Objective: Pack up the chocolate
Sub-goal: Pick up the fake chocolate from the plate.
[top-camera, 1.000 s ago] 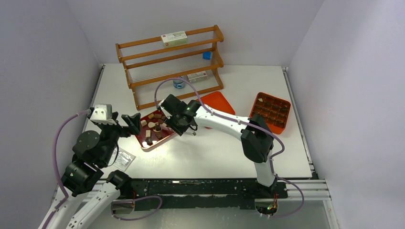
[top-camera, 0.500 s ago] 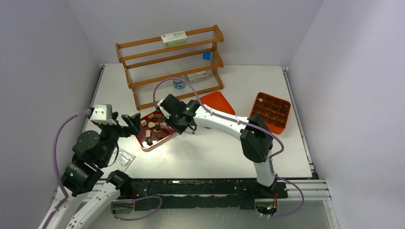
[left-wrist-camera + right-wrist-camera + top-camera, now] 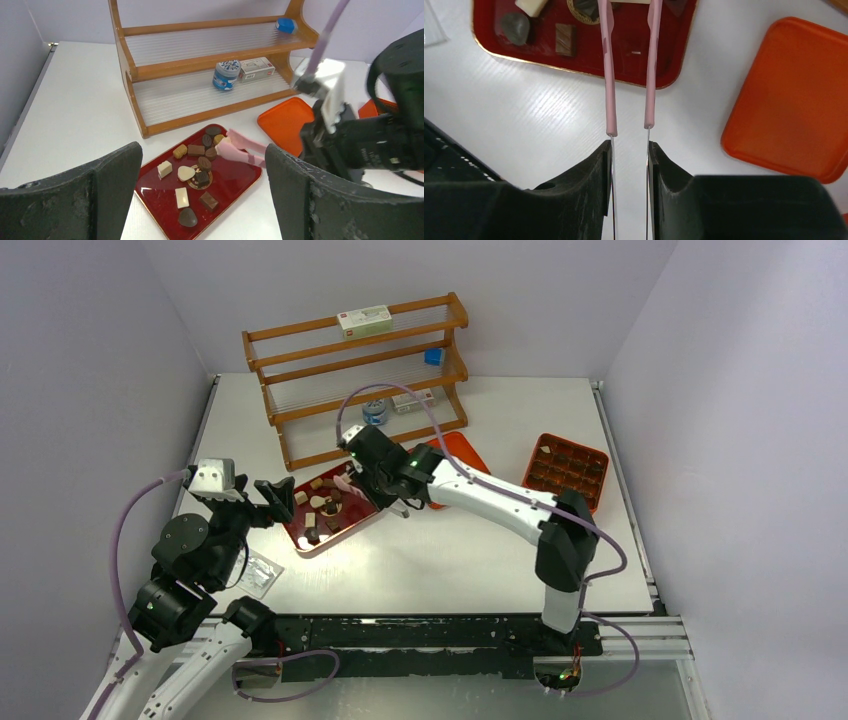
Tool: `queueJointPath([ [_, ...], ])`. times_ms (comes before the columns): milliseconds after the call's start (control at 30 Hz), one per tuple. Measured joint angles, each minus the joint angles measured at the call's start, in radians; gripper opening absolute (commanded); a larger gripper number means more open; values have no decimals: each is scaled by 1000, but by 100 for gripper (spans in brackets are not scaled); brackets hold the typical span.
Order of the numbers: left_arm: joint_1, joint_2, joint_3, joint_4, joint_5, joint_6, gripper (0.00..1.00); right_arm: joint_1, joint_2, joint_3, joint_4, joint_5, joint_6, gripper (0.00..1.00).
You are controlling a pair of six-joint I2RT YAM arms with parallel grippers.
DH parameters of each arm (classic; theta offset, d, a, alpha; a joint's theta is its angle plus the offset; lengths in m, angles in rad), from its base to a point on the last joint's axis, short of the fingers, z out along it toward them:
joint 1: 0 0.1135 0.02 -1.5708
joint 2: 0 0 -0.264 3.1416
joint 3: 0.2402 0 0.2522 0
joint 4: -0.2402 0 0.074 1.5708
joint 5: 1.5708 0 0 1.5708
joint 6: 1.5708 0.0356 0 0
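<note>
Several small chocolates (image 3: 322, 502), dark brown, lighter brown and cream-white, lie loose on the dark red tray (image 3: 340, 535). They also show in the left wrist view (image 3: 197, 165). My right gripper (image 3: 378, 490) is shut on the pink tongs (image 3: 245, 150). The tong tips reach among the chocolates at the tray's far right corner. In the right wrist view my right gripper (image 3: 630, 147) holds the tongs (image 3: 609, 75) with their arms a little apart and the tips cut off. My left gripper (image 3: 275, 495) is open and empty at the tray's left side.
An orange compartment box (image 3: 567, 473) with a few pieces inside sits at the right, and its orange lid (image 3: 455, 455) lies beside the tray. A wooden rack (image 3: 355, 375) with small items stands behind. A clear wrapper (image 3: 258, 573) lies near the left arm.
My right arm has risen a little, its elbow going right and its gripper turning slightly. The tongs stay over the tray's far right corner. The left arm has not moved.
</note>
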State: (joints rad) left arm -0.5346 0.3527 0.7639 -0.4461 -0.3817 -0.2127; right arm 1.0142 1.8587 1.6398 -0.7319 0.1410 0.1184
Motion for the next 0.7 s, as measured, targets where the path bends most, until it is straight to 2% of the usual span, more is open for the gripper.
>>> queueJointPath([
  [433,0,0,0,0,1,0,97,-124,-164,-19,-68,85,149,28],
  [700,0,0,0,1,4,0,97,-273,-283,-133,-151,134,249,29],
])
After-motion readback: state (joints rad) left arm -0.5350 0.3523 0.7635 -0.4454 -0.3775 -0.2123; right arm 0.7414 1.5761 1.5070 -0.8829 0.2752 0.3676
